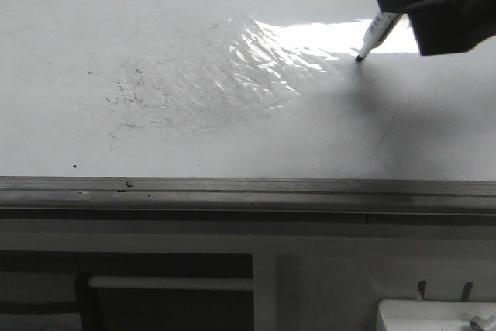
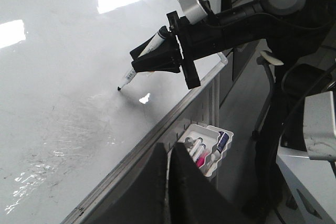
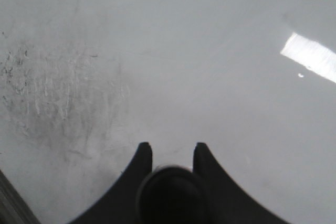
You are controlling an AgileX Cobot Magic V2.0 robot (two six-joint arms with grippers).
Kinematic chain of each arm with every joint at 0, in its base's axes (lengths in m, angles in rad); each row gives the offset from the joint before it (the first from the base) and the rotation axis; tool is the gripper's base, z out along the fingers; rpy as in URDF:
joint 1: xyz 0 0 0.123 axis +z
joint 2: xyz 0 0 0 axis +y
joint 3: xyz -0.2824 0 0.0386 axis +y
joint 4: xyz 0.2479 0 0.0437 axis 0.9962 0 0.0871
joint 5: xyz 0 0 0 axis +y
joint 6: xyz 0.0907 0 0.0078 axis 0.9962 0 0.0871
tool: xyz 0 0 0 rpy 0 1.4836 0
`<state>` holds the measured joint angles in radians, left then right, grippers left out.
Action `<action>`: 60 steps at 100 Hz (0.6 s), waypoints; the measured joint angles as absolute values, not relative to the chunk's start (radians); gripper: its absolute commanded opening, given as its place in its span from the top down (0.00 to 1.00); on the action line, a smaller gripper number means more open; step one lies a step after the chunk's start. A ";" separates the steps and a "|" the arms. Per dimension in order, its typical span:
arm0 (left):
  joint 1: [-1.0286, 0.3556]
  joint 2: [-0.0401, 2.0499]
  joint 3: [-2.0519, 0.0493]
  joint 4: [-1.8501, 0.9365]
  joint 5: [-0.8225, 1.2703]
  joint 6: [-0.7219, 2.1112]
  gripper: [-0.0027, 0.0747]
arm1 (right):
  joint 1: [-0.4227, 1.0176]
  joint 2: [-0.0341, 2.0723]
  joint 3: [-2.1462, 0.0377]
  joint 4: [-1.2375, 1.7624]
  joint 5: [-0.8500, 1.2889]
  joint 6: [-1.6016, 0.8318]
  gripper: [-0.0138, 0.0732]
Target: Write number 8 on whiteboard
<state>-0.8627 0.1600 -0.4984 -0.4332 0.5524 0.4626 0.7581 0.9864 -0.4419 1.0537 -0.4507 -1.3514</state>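
Note:
The whiteboard (image 1: pixel 194 5) is a large glossy white surface that fills the upper part of the front view. My right gripper (image 1: pixel 399 7) is shut on a white marker (image 1: pixel 378 32) with a black tip. The tip touches the board (image 2: pixel 63 51) at the right, beside a bright glare patch. From the right wrist I see the marker's dark rear end (image 3: pixel 170 192) between the fingers of the right gripper (image 3: pixel 169 150). My left gripper (image 2: pixel 169 148) hangs off the board's lower edge, shut with nothing in it. The number 8 is out of view; no drawn line shows near the tip.
A wrinkled clear film patch (image 1: pixel 256 60) and faint black smudge specks (image 1: pixel 132 94) lie left of the marker tip. A grey metal rail (image 1: pixel 232 185) runs along the board's near edge. A white tray (image 2: pixel 226 132) holding several markers hangs below it.

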 measured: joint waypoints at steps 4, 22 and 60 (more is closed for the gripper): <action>-0.863 0.160 -0.498 -0.433 0.552 0.463 0.99 | 0.760 0.994 -0.444 1.055 -0.451 -1.351 0.89; -0.863 0.160 -0.498 -0.433 0.552 0.463 0.99 | 0.762 1.013 -0.451 1.058 -0.421 -1.351 0.89; -0.863 0.160 -0.498 -0.436 0.552 0.463 0.99 | 0.776 0.983 -0.457 1.456 -0.403 -1.708 0.92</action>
<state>-0.8627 0.1600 -0.4984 -0.4356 0.5524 0.4626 0.7762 0.9832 -0.4574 1.4560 -0.4028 -1.7080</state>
